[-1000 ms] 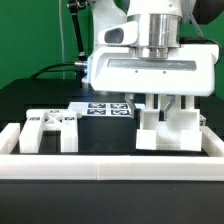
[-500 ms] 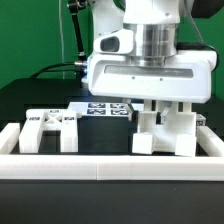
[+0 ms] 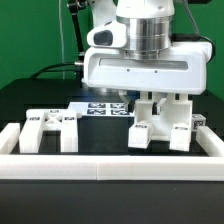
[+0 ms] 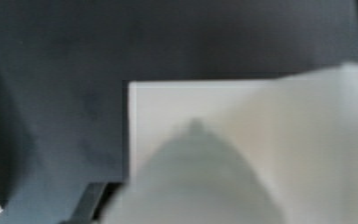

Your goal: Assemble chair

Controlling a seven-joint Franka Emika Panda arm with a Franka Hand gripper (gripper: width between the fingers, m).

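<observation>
In the exterior view my gripper [image 3: 160, 102] is shut on a blocky white chair part [image 3: 158, 128], which hangs just above the black table inside the white frame and looks slightly tilted. A second white chair part [image 3: 50, 128], with slots and a marker tag, lies on the table at the exterior view's left, well away from the gripper. The wrist view is blurred. A pale white surface of the held chair part [image 4: 247, 140] fills most of it, with the dark table behind. My fingers cannot be made out there.
The marker board [image 3: 105, 107] lies flat on the table behind and between the two parts. A low white frame rail [image 3: 110, 166] runs along the front, with raised ends at both sides [image 3: 8, 138]. A green wall stands behind.
The gripper has carried the held chair part a little toward the exterior view's left, and the part now sits slightly more tilted. The left part has not moved.
</observation>
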